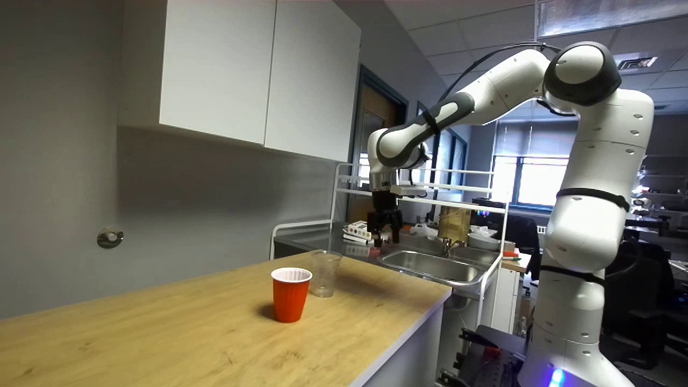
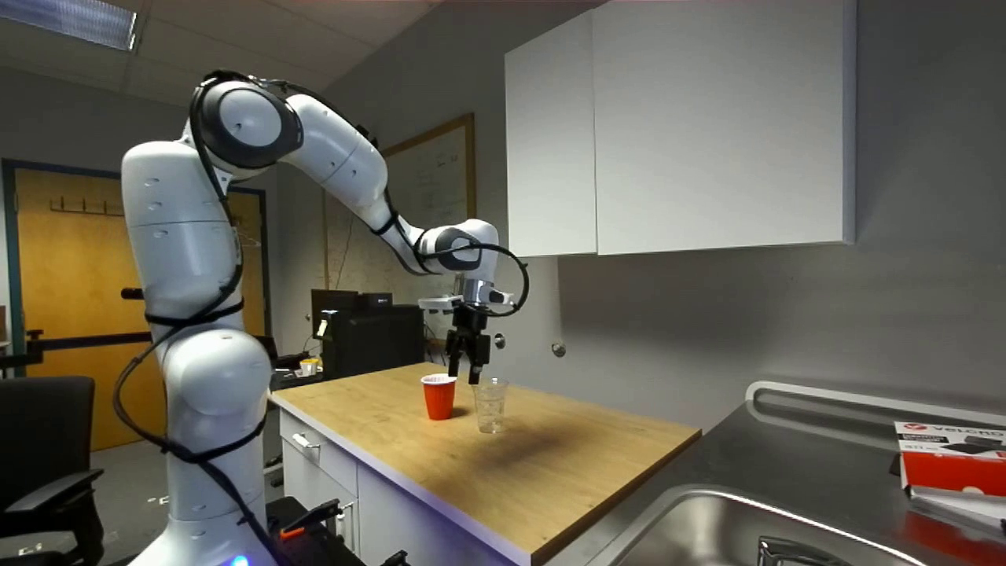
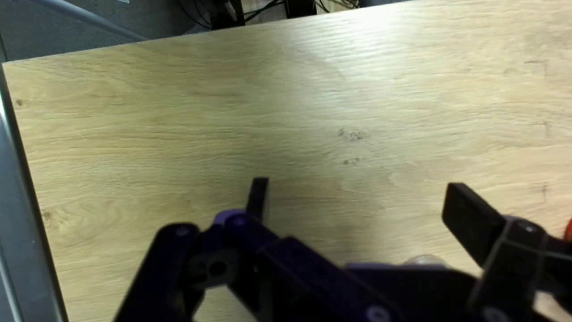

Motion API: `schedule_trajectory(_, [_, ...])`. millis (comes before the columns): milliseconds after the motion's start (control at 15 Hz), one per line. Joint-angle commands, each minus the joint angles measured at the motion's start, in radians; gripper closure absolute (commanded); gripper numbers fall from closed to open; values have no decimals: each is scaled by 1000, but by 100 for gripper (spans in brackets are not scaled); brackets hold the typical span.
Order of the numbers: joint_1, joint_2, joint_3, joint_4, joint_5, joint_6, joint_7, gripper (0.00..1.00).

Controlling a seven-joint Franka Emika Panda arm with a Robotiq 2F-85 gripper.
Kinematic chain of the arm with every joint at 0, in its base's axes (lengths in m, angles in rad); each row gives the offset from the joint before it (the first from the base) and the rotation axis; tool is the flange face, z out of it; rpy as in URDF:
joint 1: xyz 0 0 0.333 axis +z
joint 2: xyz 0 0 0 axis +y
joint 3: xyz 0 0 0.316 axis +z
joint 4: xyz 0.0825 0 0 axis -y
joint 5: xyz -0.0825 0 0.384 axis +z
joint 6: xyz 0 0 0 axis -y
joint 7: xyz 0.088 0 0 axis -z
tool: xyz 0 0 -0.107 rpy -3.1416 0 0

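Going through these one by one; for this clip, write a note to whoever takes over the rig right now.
Tool: open, holding nothing, above the wooden counter.
Things: red cup and clear cup stand upright on the counter, a gap between them.
Done: the tool is near the cups, apart from both.
Left: neither cup is gripped; any grasp has yet to be made.

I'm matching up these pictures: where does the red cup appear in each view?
In an exterior view: red cup, below and left of centre, left of the clear cup and nearer the camera.
In an exterior view: red cup, below and left of centre, left of the clear cup, farther back.
Wrist view: apparently a sliver of the red cup, right edge, below mid-height.
Shared landmark: the wooden counter.
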Motion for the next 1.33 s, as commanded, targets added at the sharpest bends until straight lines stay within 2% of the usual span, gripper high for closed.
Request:
schedule_trajectory(0, [38,96,42,108,-6,-34,72,0])
schedule_trajectory(600, [155,297,115,327,-32,-84,112,0])
schedule_trajectory(1267, [289,520,158,596,-61,-247,96,0])
